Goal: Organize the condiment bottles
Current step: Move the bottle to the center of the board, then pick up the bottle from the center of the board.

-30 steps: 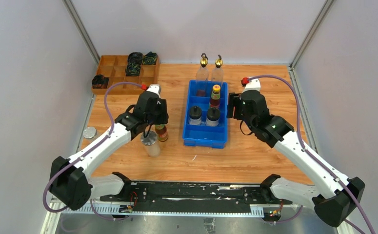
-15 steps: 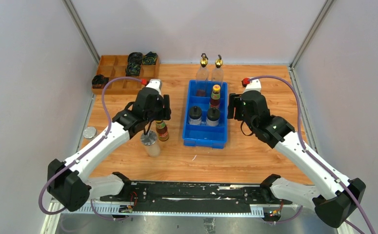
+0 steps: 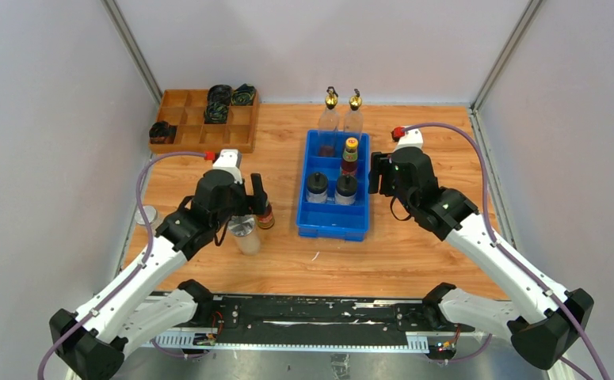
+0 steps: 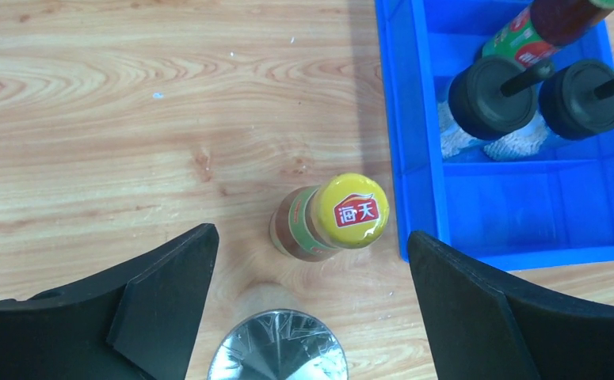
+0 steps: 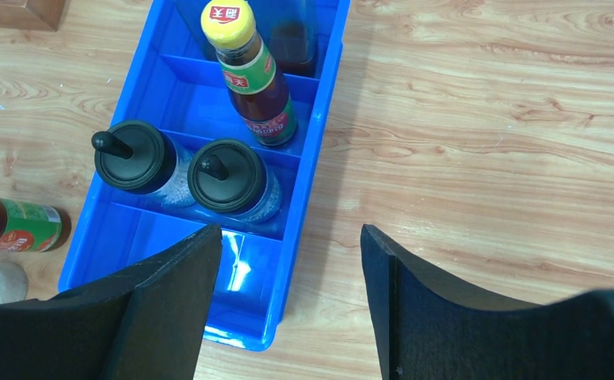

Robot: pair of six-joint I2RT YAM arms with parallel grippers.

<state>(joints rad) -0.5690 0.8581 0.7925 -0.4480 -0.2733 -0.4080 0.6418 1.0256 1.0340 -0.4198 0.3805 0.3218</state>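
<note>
**Jaws wide over the loose yellow-capped bottle**

Left gripper is spread full and grips nothing. The yellow-capped bottle stands upright on the wood between my fingers, untouched, at centre frame. Right gripper hangs part open and empty just right of the blue bin.

To do this well, I'd drop straight down, centre on the bottle below its cap, and close square.

Tight spots: the silver-lidded shaker sits just beside the bottle at bottom frame, and the bin wall is near on the right. Open wood lies upper left.

The matching bottle stands in the bin's second compartment from the top, with room at its left.
</note>
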